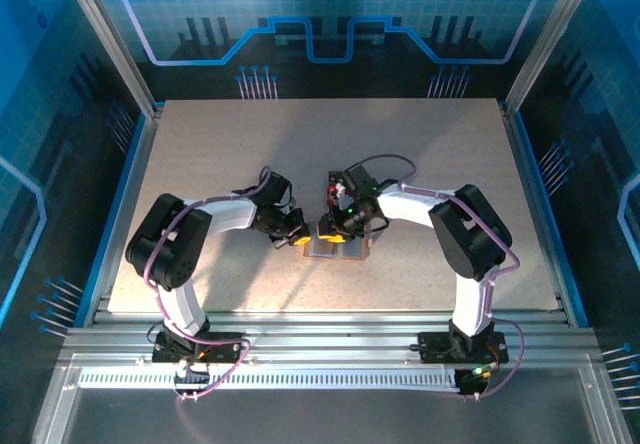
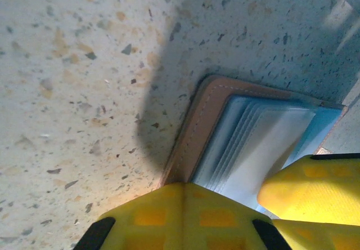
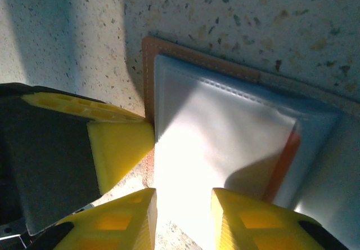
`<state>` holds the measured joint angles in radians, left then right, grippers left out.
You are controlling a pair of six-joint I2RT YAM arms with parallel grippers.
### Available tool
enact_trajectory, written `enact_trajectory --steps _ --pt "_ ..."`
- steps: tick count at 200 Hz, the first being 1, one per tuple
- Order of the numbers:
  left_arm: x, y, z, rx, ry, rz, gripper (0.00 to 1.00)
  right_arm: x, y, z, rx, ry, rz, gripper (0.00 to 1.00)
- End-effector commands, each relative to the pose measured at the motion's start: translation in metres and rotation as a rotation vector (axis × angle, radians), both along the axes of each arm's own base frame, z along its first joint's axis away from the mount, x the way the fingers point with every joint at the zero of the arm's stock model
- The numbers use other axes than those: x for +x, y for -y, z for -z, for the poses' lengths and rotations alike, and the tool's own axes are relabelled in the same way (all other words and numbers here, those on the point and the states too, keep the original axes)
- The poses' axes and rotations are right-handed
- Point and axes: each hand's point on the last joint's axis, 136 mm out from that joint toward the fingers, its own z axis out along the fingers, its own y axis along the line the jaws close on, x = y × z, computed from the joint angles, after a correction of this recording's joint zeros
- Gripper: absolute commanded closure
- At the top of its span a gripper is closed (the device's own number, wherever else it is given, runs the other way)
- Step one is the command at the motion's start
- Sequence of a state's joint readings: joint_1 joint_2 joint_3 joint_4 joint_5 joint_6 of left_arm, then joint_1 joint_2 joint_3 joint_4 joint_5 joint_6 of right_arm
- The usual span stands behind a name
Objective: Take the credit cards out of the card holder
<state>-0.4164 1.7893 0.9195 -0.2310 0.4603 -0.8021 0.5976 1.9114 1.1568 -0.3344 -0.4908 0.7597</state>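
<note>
The card holder [image 1: 335, 249] lies spread out in the middle of the bench [image 1: 220, 164], between your two arms. The left pincer [image 1: 292, 232] is clenched with nothing between its fingers, and it seems to press on the brown rim to keep the holder flat. The right pincer [image 3: 184, 205] has its jaws a little apart over the clear pockets and grasps nothing. A red-orange strip, probably the edge of one of the credit cards [image 3: 284, 165], shows inside a pocket. I judge the pulling-out is only starting: next you must bring the right fingers onto that edge. The bench is pale and speckled, and blue patterned walls and metal rails surround it.
</note>
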Motion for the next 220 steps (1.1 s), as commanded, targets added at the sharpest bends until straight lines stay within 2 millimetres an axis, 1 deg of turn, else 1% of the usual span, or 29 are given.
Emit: enact_trajectory --steps 1,70,121,169,220 --pt "-0.013 -0.004 0.014 0.044 -0.043 0.031 1.00 -0.005 -0.009 -0.002 0.000 -0.020 -0.022 0.69" --pt "-0.013 -0.006 0.007 0.054 -0.035 0.039 1.00 -0.011 0.004 0.006 -0.073 -0.030 -0.028 0.66" --pt "-0.013 -0.007 0.009 0.063 -0.041 0.043 1.00 -0.013 0.010 0.007 -0.088 -0.028 -0.025 0.66" --pt "-0.014 -0.008 0.016 0.079 -0.055 0.048 1.00 -0.011 0.016 0.002 -0.041 -0.023 0.014 0.65" --pt "-0.012 -0.010 0.012 0.091 -0.047 0.045 1.00 -0.010 0.019 0.002 0.007 -0.022 0.036 0.65"
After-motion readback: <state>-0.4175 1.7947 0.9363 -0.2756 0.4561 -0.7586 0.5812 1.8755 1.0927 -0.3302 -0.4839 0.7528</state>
